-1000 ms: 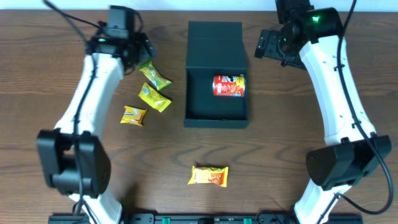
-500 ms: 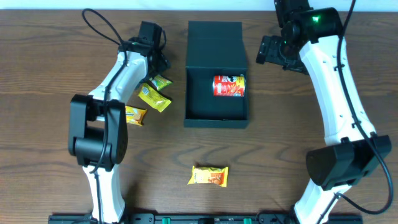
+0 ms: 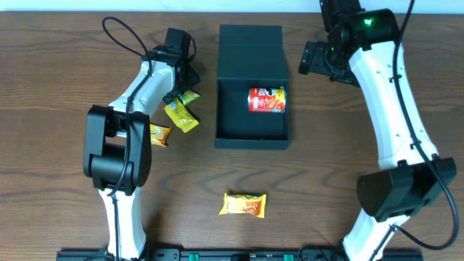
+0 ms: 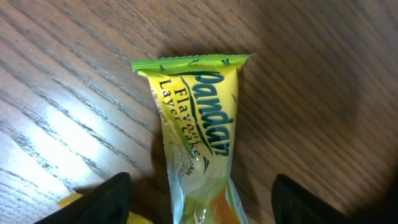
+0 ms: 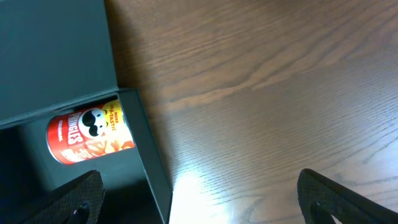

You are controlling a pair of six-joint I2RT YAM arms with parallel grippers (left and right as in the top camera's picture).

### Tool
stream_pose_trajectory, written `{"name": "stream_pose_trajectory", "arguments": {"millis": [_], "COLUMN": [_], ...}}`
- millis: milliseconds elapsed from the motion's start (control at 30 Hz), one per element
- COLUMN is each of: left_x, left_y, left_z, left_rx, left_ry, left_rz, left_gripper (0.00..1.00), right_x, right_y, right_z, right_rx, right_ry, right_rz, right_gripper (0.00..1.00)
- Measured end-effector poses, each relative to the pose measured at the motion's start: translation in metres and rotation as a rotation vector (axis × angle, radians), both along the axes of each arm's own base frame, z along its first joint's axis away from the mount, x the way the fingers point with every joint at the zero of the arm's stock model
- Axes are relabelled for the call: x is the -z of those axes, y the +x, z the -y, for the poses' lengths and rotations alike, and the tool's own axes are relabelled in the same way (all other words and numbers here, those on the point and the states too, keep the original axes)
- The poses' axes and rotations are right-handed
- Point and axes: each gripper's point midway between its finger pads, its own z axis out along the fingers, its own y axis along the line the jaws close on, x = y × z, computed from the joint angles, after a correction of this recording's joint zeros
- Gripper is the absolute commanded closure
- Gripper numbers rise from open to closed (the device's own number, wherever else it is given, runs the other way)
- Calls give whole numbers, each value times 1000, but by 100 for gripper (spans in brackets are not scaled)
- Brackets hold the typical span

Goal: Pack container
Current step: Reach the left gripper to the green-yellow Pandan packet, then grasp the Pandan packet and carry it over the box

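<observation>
Your left hand [image 4: 202,198] straddles the green cake packet [image 4: 198,112], released; clench off-centre and it may squirt across the bench. Right hand [image 5: 202,199] also released

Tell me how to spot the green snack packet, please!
Find the dark teal container in the middle. Left of it sits a cluster of little packets, and the Pandan packet is the one furthest back, closest to the container. Its yellow neighbours lack its green end and green lettering.
</observation>
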Motion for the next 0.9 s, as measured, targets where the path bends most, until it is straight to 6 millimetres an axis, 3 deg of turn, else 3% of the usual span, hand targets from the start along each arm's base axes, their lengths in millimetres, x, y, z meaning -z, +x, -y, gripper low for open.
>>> {"name": "stream_pose_trajectory", "arguments": {"millis": [200, 567, 900], "left_x": [10, 8, 8], "left_y": [1, 6, 7], "left_z": [0, 1, 1], "left_rx": [-1, -1, 0], "left_ry": [0, -4, -1], "left_rz": [-10, 11, 15], "left_gripper": [47, 79, 81], "right_x": [0, 0, 0], "right_y": [0, 0, 1], "right_z": [0, 0, 0], "right_rx": [0, 0, 0], "right_ry": [0, 0, 0], "right_rz": [0, 1, 2], "right_gripper": [1, 1, 1]}}
